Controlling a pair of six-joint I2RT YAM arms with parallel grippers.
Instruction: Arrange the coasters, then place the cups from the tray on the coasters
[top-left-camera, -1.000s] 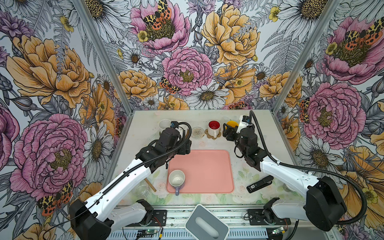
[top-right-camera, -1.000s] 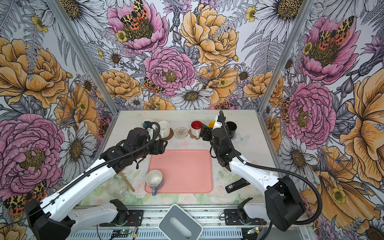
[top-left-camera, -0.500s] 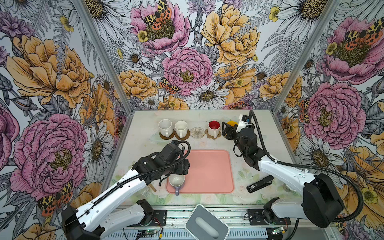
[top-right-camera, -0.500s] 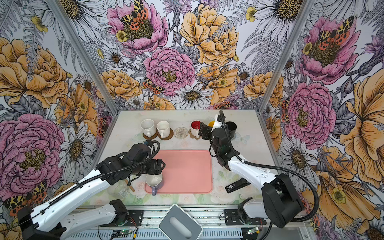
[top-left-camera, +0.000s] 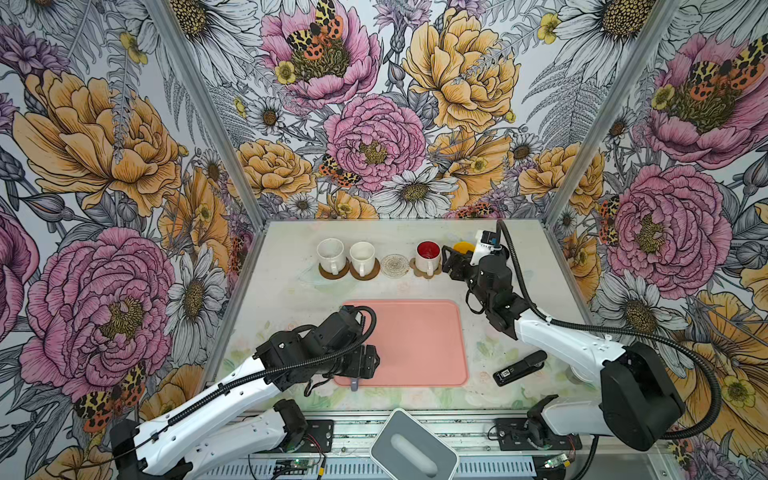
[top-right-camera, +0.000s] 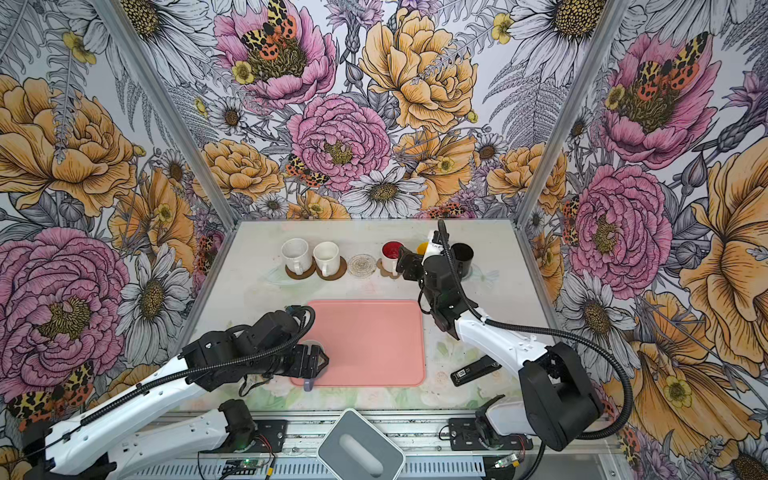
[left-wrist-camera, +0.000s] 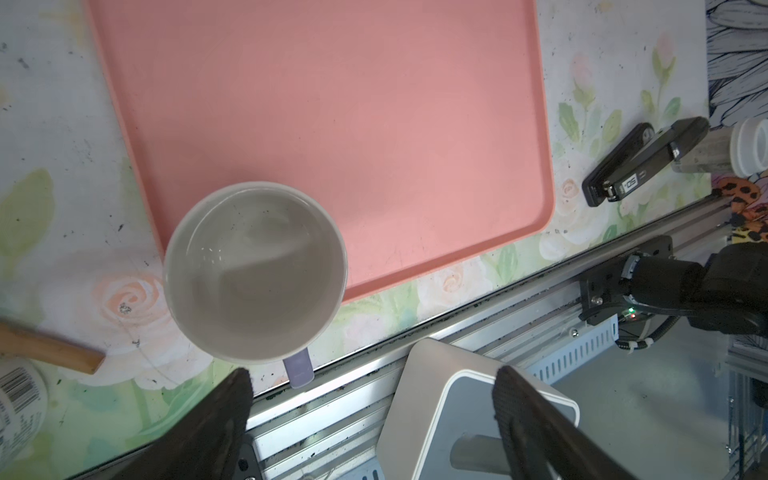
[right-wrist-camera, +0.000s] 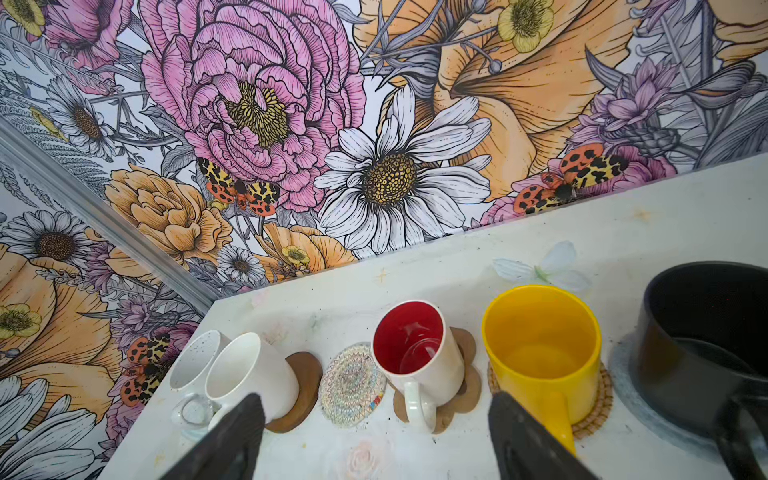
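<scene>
Left gripper (left-wrist-camera: 372, 376) and right gripper (right-wrist-camera: 374, 399) are held open; a lavender cup (left-wrist-camera: 255, 272), white inside, is seen on the tray (left-wrist-camera: 374, 124).

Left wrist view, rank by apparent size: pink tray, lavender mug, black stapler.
1. salmon-pink rectangular tray, largest though cut off by the frame
2. lavender mug with white inside
3. black stapler
No close calls.

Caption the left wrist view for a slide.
Left gripper, fingers open, above the lavender-handled cup at the pink tray's corner.
</scene>
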